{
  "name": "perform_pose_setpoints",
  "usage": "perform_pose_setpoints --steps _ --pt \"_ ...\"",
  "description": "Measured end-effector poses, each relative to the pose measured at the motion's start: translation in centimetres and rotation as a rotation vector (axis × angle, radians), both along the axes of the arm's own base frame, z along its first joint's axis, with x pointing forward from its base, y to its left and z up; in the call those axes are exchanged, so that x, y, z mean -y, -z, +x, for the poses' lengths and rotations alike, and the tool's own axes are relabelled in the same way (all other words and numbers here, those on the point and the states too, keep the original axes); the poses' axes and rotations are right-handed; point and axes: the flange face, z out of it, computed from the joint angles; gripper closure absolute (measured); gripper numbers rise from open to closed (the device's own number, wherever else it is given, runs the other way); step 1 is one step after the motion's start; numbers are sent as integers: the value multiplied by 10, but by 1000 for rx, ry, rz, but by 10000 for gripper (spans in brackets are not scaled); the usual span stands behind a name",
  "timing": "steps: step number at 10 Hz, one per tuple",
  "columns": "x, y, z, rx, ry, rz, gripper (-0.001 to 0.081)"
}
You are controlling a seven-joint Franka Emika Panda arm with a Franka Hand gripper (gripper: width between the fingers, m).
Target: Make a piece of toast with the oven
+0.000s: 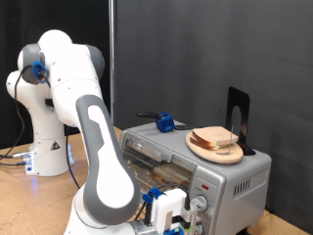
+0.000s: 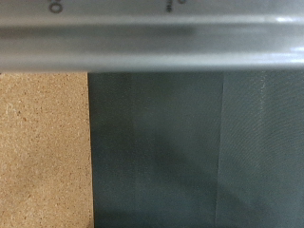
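exterior view: set at about table height, slightly above, looking across at the arm (image 1: pixel 93 147) and the oven (image 1: pixel 196 162) from medium range. wrist view: pressed very close to a grey metal bar (image 2: pixel 152 43), over dark surface and cork board (image 2: pixel 43 152). shared region: cannot tell.

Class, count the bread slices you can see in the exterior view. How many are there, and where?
2, as far as shows: bread slices stacked on a wooden plate atop the oven. More may be hidden.

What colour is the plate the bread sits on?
Light wooden tan: the plate on top of the oven, clearest in the exterior view.
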Motion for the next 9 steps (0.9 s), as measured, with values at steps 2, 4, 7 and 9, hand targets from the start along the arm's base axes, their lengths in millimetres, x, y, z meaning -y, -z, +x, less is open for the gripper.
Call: perform_pose_setpoints --steps 2,4,7,9 --pt "1 8 -1 -6 8 -10 596" --pt "1 7 -1 -2 6 -11 711" --pt "0 6 -1 138 -8 -38 711" --pt "-1 2 -3 303 -14 -84 711"
